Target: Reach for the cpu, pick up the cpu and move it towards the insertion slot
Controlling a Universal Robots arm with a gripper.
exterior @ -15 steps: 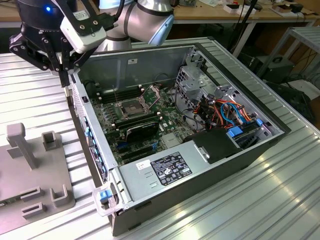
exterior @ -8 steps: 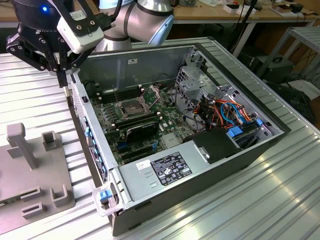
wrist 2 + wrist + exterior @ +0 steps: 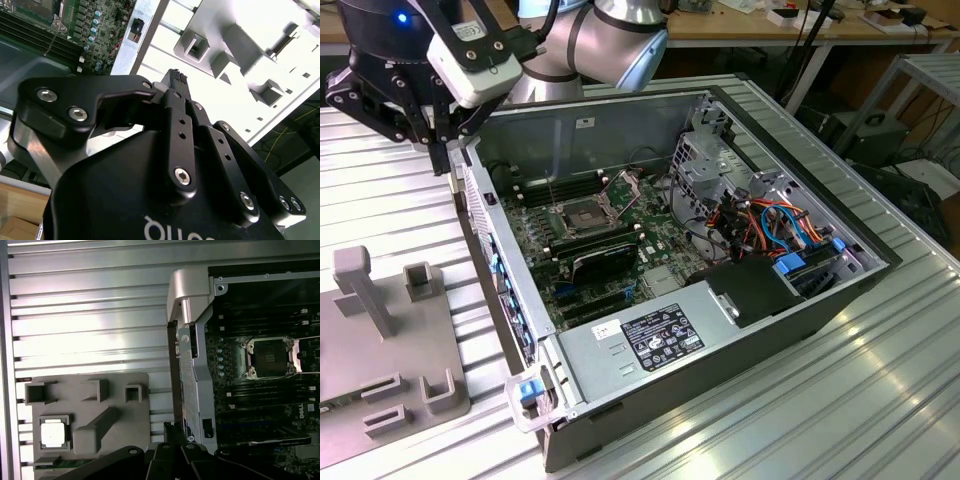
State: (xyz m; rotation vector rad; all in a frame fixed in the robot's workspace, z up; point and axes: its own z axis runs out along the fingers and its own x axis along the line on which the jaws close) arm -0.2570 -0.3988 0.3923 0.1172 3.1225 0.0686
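End effector (image 3: 438,150) hovers over the computer case (image 3: 620,110) wall; it is clenched, holding nothing. The cpu (image 3: 54,434) lies outside the case, seated in a grey tray (image 3: 100,390). The insertion slot (image 3: 270,357) waits inside the case. The cpu looks light, stiff, thin and likely fragile: take it by opposite edges.

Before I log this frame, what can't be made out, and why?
cpu: orientation marks too small in the first wrist view.
insertion slot: contact detail too small in the first wrist view.
grey fixture plate: cut off by the exterior view's left edge; washed out by glare in the second wrist view.
gripper: its height above the plate; its own body blocks the second wrist view.
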